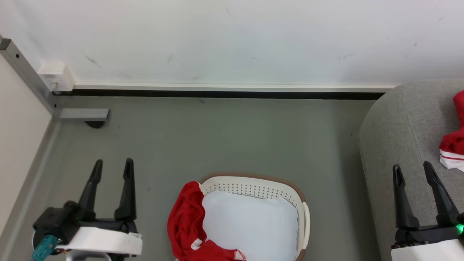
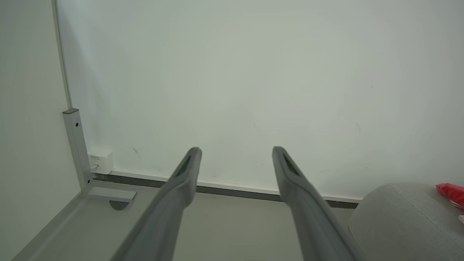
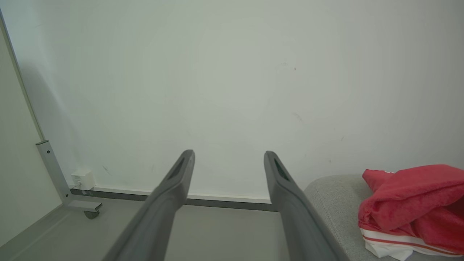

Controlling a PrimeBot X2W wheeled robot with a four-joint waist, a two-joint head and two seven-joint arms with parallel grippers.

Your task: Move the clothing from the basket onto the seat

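**Left pincer [image 1: 114, 161] standing closer to the red garment [image 1: 186, 217] in the basket [image 1: 253, 176]**

Left pincer is hanging released, its two dark fingers spread apart and gripping nothing, low on the robot's left over the grey floor [image 1: 217, 137]. Right pincer [image 1: 412, 166] is hanging just as released and empty on the other side, its fingers showing against the edge of the sofa [image 1: 395, 145].

Between them the basket is sitting on the floor. The red garment is lying along the basket's left side, draping over the left rim and partly spilling outside. Its long line is running from the far rim back toward the robot, then curling along the near edge. From the left pincer the cloth is lying to the right and a little nearer the robot, close but apart. From the right pincer it is lying well apart, across the whole basket. I am judging the left arm better placed for the pick, swinging inward and down onto the bunched part at the rim. The rest of the basket is showing its white lining [image 1: 250, 224], with no other red cloth that I can see, though its near end is out of my sight.

Farther off, a red pile [image 1: 453, 145] with white stripes is resting on the sofa just beyond the right pincer, and I am taking that as the place the garment is bound for. Behind everything the white wall [image 1: 232, 36] is closing off the room.
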